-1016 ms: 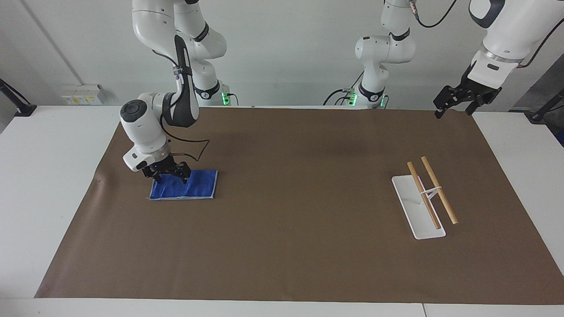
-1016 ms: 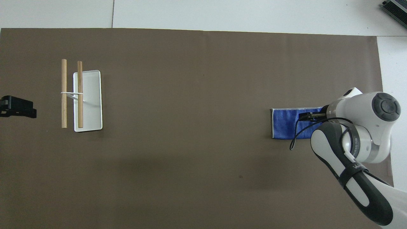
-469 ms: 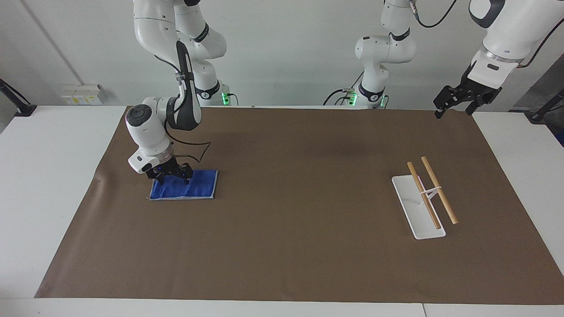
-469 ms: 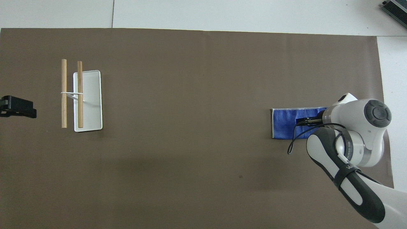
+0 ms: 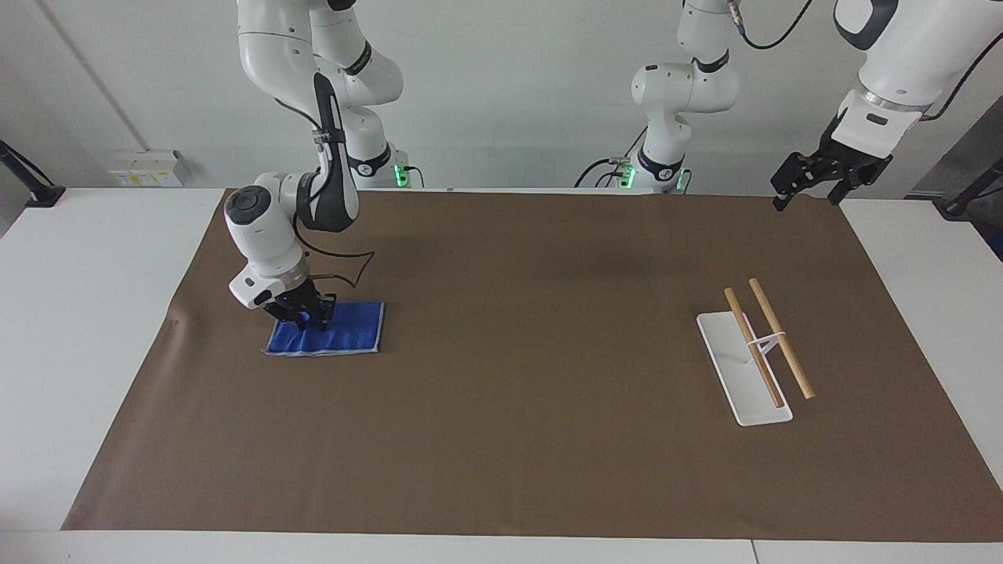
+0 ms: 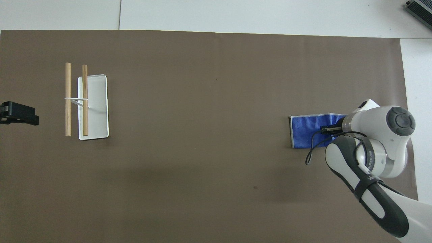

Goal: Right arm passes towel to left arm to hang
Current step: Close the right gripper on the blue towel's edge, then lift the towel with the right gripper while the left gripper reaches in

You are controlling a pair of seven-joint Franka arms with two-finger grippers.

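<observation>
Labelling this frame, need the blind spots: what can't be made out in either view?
- Towel: in the overhead view the right arm's wrist covers its end toward that arm.
- Right gripper: grip on the towel is unclear; its own body hides the contact in both views.
- Left gripper: cut off by the overhead view's edge.
- Rack: how its base joins the bars is too small to read.

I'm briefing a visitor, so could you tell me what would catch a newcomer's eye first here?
The royal-blue towel stands out on the brown mat at the right arm's end, with the right gripper down on it, jaws pinching the cloth. At the left arm's end stands a white rack with two wooden bars, the left gripper waiting open, raised above the mat's end edge.
</observation>
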